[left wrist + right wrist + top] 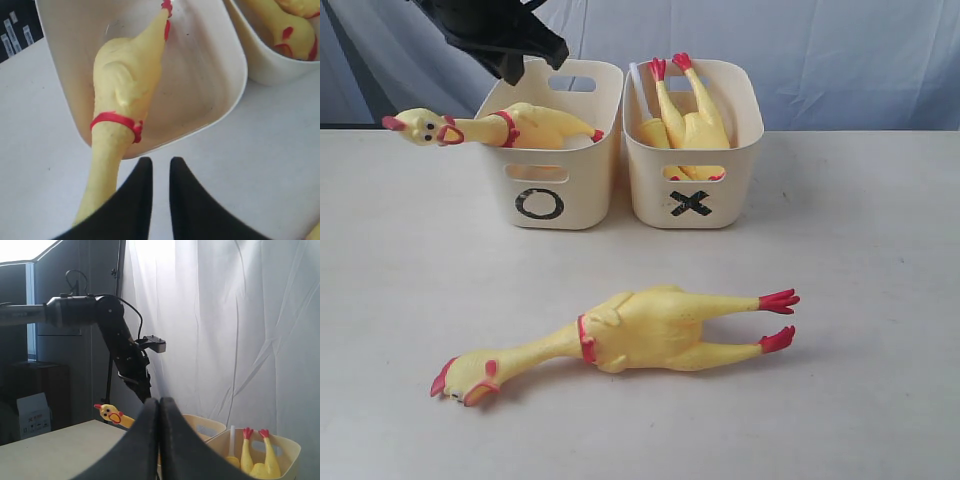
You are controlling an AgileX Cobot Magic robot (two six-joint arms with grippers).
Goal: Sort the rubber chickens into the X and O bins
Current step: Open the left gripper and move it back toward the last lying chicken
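Note:
One rubber chicken (pixel 535 127) lies in the O bin (pixel 555 205), its neck and head hanging out over the left rim. My left gripper (pixel 515 65) hovers above that bin; in the left wrist view its fingers (pixel 160 167) stand slightly open with nothing between them, just off the chicken's neck (pixel 107 150). Another chicken (pixel 685 120) stands feet up in the X bin (pixel 692 205). A third chicken (pixel 640 325) lies on its side on the table in front of the bins. My right gripper (pixel 160 402) is shut and empty, away from the bins.
The two bins stand side by side at the back of the pale table (pixel 860 300), with a light curtain (pixel 840 60) behind them. A thin white upright piece (pixel 638 85) pokes out of the X bin's left corner.

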